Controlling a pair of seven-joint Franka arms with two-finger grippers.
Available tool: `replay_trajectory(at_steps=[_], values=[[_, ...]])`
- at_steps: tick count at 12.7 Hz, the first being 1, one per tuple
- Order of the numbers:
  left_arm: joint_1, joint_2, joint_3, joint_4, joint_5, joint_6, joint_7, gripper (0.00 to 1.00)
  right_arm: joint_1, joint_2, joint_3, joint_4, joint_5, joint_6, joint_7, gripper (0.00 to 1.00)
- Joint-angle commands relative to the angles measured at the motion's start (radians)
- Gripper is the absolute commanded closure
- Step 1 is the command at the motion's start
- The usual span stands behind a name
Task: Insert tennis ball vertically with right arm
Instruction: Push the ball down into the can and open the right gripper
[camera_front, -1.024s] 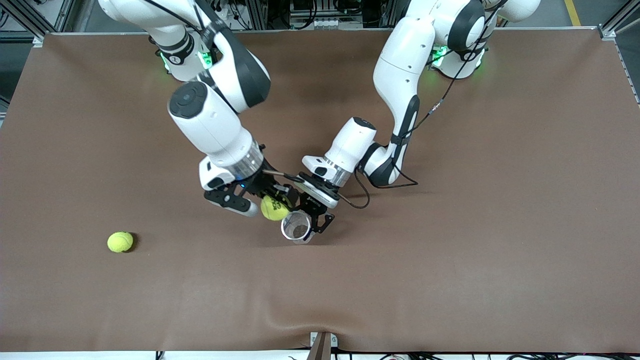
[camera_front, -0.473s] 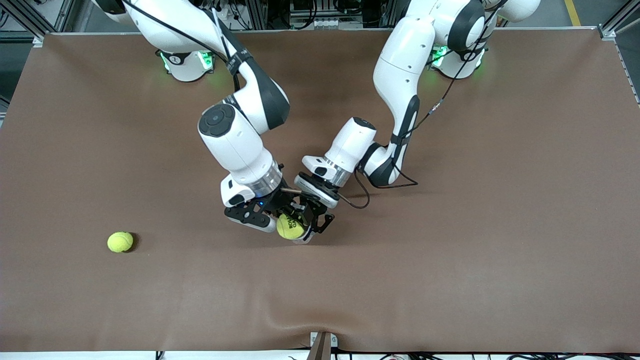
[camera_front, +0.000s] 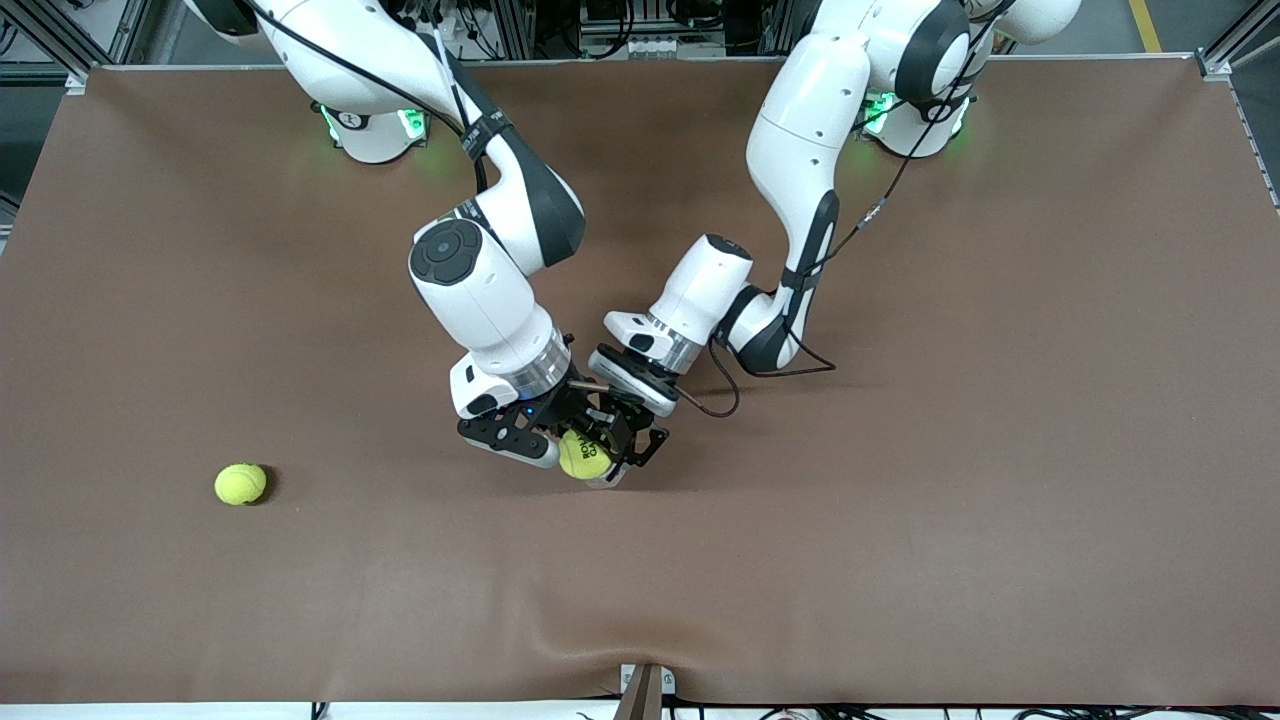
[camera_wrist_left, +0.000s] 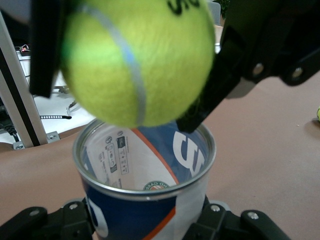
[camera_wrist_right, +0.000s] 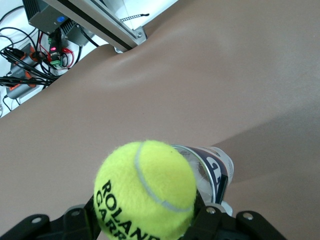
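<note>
1. Moving slightly down and sideways over the past second, the right gripper (camera_front: 572, 447) is now hanging directly over the can (camera_wrist_left: 145, 185), where a second ago it was carrying its ball beside the open mouth.
2. Its fingers are clamping the tennis ball (camera_front: 584, 455), which is sitting just above the can's rim, not yet inside it.
3. Black lettering on the ball is reading "ROLAND" over "GARR", the rest being cut off in the right wrist view.
4. Holding its place throughout, the left gripper (camera_front: 628, 452) is squeezing the can upright near the middle of the brown table (camera_front: 900, 500).
5. Showing on the clear can is a blue, white and orange label; its fine print is too small to read.
6. Lying well apart toward the right arm's end of the table, a second tennis ball (camera_front: 240, 484) is resting where it was.
</note>
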Motion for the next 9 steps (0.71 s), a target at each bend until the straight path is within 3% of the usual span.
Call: replay_trajectory(at_steps=[1, 4, 5, 6, 7, 9], values=[[-0.016, 0.031, 0.021, 0.037, -0.028, 0.019, 0.001, 0.29, 0.012, 0.006, -0.016, -0.013, 0.001, -0.004, 0.009, 0.66], [-0.016, 0.031, 0.021, 0.037, -0.028, 0.018, 0.001, 0.29, 0.014, 0.006, -0.016, -0.02, 0.004, -0.004, 0.013, 0.63], [-0.016, 0.031, 0.021, 0.037, -0.028, 0.019, 0.001, 0.28, 0.014, 0.006, -0.016, -0.02, 0.005, -0.004, 0.015, 0.45], [-0.016, 0.031, 0.021, 0.037, -0.028, 0.019, 0.001, 0.26, 0.014, 0.006, -0.016, -0.02, 0.008, -0.004, 0.019, 0.12], [-0.016, 0.031, 0.021, 0.037, -0.028, 0.019, 0.001, 0.26, 0.014, 0.004, -0.016, -0.018, 0.01, -0.002, 0.022, 0.0], [-0.016, 0.031, 0.021, 0.037, -0.028, 0.019, 0.001, 0.26, 0.014, 0.003, -0.016, -0.018, 0.01, -0.004, 0.022, 0.0]])
